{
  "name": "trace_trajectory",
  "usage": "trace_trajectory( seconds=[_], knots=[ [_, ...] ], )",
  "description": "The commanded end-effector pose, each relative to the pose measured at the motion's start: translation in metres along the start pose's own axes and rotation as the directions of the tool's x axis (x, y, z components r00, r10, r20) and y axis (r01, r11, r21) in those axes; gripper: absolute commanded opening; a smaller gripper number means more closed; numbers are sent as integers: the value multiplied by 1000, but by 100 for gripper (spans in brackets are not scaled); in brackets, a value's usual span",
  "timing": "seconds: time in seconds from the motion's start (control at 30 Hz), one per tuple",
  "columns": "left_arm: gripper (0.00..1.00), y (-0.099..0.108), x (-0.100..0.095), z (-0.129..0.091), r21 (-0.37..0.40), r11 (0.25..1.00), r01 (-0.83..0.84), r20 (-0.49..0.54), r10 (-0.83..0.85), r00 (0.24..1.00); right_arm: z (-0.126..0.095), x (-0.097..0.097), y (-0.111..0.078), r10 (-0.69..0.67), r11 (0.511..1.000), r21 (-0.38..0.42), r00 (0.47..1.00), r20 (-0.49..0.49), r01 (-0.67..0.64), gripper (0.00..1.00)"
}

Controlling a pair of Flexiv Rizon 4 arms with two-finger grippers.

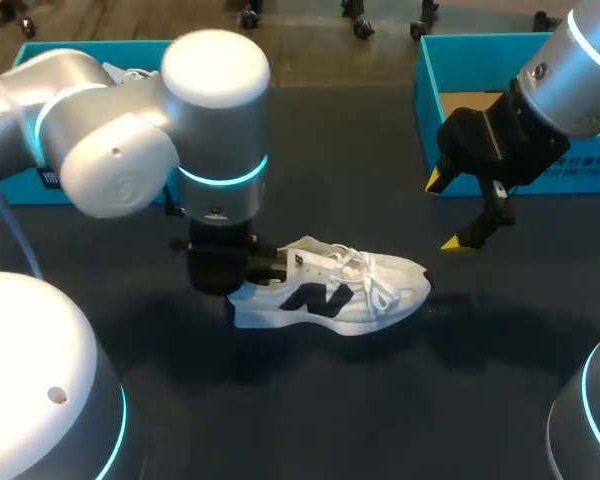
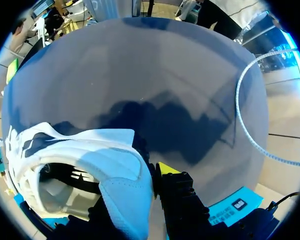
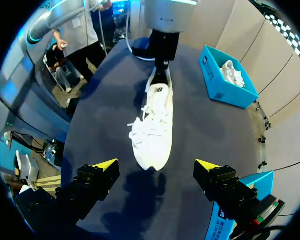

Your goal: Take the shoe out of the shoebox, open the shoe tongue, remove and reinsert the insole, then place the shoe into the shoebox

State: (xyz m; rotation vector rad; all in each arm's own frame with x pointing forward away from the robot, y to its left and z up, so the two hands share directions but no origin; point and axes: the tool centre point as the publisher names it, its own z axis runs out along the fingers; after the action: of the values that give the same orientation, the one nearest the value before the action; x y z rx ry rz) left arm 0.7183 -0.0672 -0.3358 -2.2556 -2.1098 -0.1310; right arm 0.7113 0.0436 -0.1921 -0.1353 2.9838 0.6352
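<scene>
A white sneaker (image 1: 350,295) with a dark side logo is held sole down above mid-table, toe pointing right. My left gripper (image 1: 242,275) is shut on the shoe's heel. In the left wrist view the heel collar (image 2: 125,200) sits between the fingers; one yellow tip (image 2: 165,168) shows outside it and the other is hidden by the shoe (image 2: 90,150). My right gripper (image 1: 448,212) hangs open above the table, right of the toe and apart from it. In the right wrist view the shoe (image 3: 152,130) is ahead of that gripper (image 3: 156,165), laces up, with my left gripper (image 3: 162,65) at its far end.
A blue shoebox (image 1: 425,110) stands at the back right behind my right gripper. Another blue box (image 1: 30,185) at the back left holds a second white shoe (image 3: 232,72). Dark table (image 1: 310,420) lies bare in front of the sneaker.
</scene>
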Motion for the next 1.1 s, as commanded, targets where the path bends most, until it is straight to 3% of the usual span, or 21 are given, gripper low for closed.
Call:
trace_trajectory(
  seconds=[0.03, 0.47, 1.03, 1.1],
  knots=[
    [0, 6, -15, 16, -3, 1000, 13, -8, -13, 1000, 2, -1, 0, 1, 1000, 2, 1000, 0, -1, 100],
    [0, 7, -25, 45, -28, 998, 50, -14, -50, 999, 2, -1, 0, 1, 1000, 2, 1000, 0, -1, 100],
    [0, 1, -25, 63, 40, 999, 31, -38, -29, 999, 2, -1, 0, 1, 1000, 2, 1000, 0, -1, 100],
    [39, 0, -25, 63, 41, 999, 32, -39, -30, 999, 2, -1, 0, 1, 1000, 2, 1000, 0, -1, 100]
  ],
)
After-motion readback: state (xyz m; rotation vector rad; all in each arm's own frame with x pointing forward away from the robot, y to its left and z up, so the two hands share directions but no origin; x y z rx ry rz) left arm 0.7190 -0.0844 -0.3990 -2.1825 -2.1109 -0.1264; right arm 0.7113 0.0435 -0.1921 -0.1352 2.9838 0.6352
